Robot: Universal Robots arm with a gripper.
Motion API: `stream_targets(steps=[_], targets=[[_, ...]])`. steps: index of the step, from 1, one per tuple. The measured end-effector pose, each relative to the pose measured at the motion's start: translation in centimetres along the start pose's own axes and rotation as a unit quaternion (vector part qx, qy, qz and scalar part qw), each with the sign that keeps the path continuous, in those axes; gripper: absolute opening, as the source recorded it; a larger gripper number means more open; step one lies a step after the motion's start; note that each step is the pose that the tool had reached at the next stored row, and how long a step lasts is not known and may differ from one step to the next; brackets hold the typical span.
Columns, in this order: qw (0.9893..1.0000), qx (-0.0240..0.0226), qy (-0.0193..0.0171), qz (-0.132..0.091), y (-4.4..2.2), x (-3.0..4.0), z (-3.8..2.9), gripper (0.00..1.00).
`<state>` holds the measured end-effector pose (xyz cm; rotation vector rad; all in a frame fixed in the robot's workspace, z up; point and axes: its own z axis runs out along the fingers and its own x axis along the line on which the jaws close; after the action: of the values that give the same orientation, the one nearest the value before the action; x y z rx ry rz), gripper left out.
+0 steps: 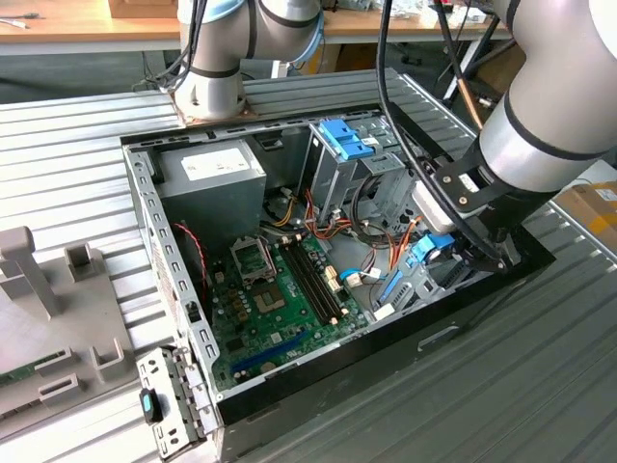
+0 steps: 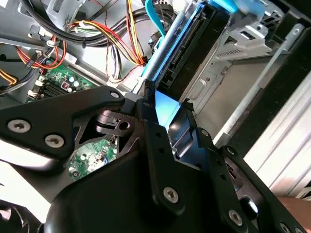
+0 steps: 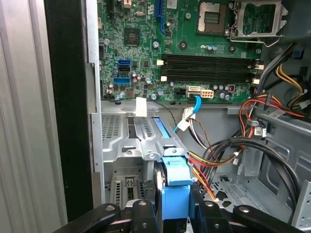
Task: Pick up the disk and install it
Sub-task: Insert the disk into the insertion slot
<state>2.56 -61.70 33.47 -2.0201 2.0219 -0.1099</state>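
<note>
Exterior view: arm (image 1: 545, 116) seen reaching down into open computer case (image 1: 145, 203) at exterior view's right. Blue rail of disk (image 1: 430, 249) glimpsed under wrist, inside case, apart from motherboard (image 1: 280, 289).

Second wrist view: disk (image 2: 192, 46) seen edge-on and tilted. Near end clamped by gripper (image 2: 165, 109), one finger pressed on each side of blue carrier.

First wrist view: disk (image 3: 176, 182) grasped between fingers (image 3: 145, 214), held over metal drive bay (image 3: 121, 138). Cables (image 3: 243, 145) bundled just beside.
</note>
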Motion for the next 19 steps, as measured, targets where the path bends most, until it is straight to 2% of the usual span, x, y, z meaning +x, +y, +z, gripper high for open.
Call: stream_targets(steps=[3,5,11,13,15,17,19], targets=[[1.0,-0.0002,0.0,0.0,0.06,0.03,0.24,0.36],[1.0,-0.0002,0.0001,0.0,0.17,0.1,0.64,0.36],[1.0,-0.0001,-0.0002,0.0,0.16,0.09,0.68,0.37],[1.0,-0.0002,0.0002,0.0,0.16,0.09,0.63,0.45],[1.0,-0.0001,-0.0004,0.0,0.09,0.05,0.37,0.45],[1.0,-0.0001,-0.0004,0.0,-0.09,-0.05,-0.33,0.45],[1.0,-0.0002,0.0001,0.0,-0.44,-0.26,-1.68,0.45]])
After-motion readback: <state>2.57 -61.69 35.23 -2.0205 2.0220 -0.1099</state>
